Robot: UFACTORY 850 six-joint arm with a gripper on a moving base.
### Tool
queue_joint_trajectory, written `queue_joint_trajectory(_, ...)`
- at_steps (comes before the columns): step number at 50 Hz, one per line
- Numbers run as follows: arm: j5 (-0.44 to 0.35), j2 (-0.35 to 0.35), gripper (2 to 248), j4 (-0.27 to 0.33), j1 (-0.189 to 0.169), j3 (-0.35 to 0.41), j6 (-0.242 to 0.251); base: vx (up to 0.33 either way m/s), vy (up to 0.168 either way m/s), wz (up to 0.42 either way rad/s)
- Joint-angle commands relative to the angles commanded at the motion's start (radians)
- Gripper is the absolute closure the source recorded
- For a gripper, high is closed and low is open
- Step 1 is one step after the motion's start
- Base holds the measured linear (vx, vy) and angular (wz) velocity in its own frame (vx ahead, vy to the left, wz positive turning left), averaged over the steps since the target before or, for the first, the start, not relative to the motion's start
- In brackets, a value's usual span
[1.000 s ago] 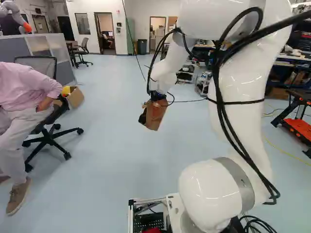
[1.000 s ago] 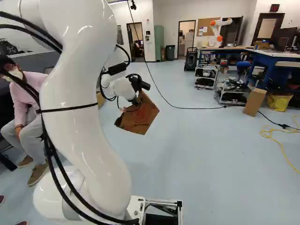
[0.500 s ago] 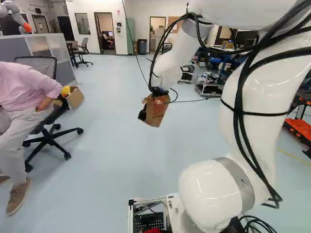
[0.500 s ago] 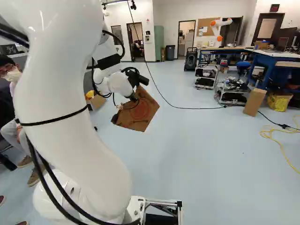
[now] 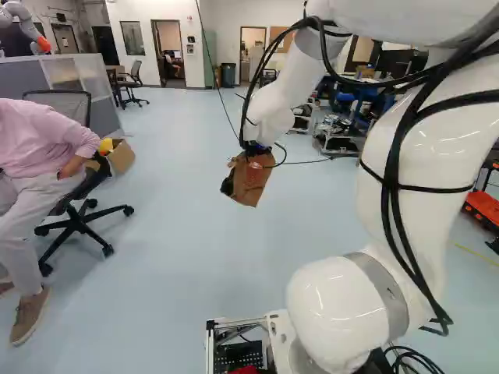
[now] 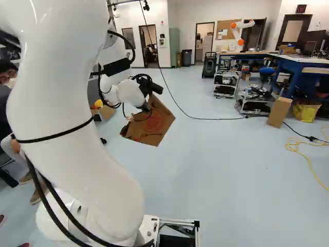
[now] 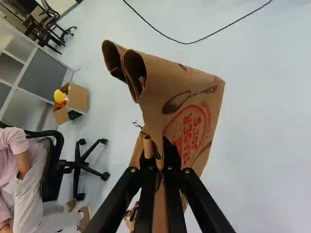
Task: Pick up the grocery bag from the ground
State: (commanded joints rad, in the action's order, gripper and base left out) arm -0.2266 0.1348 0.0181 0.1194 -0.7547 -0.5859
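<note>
At the far end of the arm, my gripper (image 5: 255,148) points down in the left base view, mostly hidden by the bag and cables. The brown paper grocery bag (image 5: 251,181) hangs from it, tilted and off the floor; in the right base view the bag (image 6: 154,123) shows its red round print. In the wrist view the gripper (image 7: 160,162) is shut on a fold of the bag (image 7: 182,102), pinched from both sides. Rolled paper edges stick out ahead of the fingers, and more of the bag spreads out behind them.
A seated person (image 5: 43,156) and an office chair (image 5: 84,214) are at the left of the left base view. Behind them is an open cardboard box (image 5: 121,155). Carts (image 6: 254,100), a standing carton (image 6: 279,111) and a workbench stand farther right. Another robot (image 6: 240,32) is at the back.
The upper arm has swung rightward in the left base view and leftward in the right base view. The held bag has shifted and turned slightly with the gripper. The base has not moved.
</note>
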Motion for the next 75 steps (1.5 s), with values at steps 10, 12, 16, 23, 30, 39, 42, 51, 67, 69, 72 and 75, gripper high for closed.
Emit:
queue_joint_trajectory(10,-0.014,-0.009,226,0.000,-0.003,0.015,0.013,0.000,0.000,0.000)
queue_joint_trajectory(12,-0.018,-0.011,226,-0.001,-0.003,0.018,0.016,0.000,0.000,0.000)
queue_joint_trajectory(16,-0.027,-0.018,226,-0.001,-0.005,0.028,0.025,0.000,0.000,0.000)
queue_joint_trajectory(23,-0.048,-0.031,226,-0.001,-0.009,0.050,0.044,0.000,0.000,0.000)
queue_joint_trajectory(30,-0.074,-0.047,226,-0.002,-0.014,0.076,0.067,0.000,0.000,0.000)
queue_joint_trajectory(39,-0.116,-0.074,226,-0.003,-0.021,0.120,0.105,0.000,0.000,0.000)
queue_joint_trajectory(42,-0.132,-0.085,226,-0.004,-0.024,0.136,0.120,0.000,0.000,0.000)
queue_joint_trajectory(51,-0.185,-0.118,226,-0.005,-0.034,0.191,0.168,0.000,0.000,0.000)
queue_joint_trajectory(67,-0.301,-0.193,226,-0.008,-0.056,0.311,0.273,0.000,0.000,0.000)
queue_joint_trajectory(69,-0.317,-0.203,226,-0.009,-0.059,0.328,0.288,0.000,0.000,0.000)
queue_joint_trajectory(72,-0.342,-0.219,226,-0.010,-0.063,0.353,0.310,0.000,0.000,0.000)
queue_joint_trajectory(75,-0.366,-0.234,226,-0.010,-0.068,0.378,0.332,0.000,0.000,0.000)
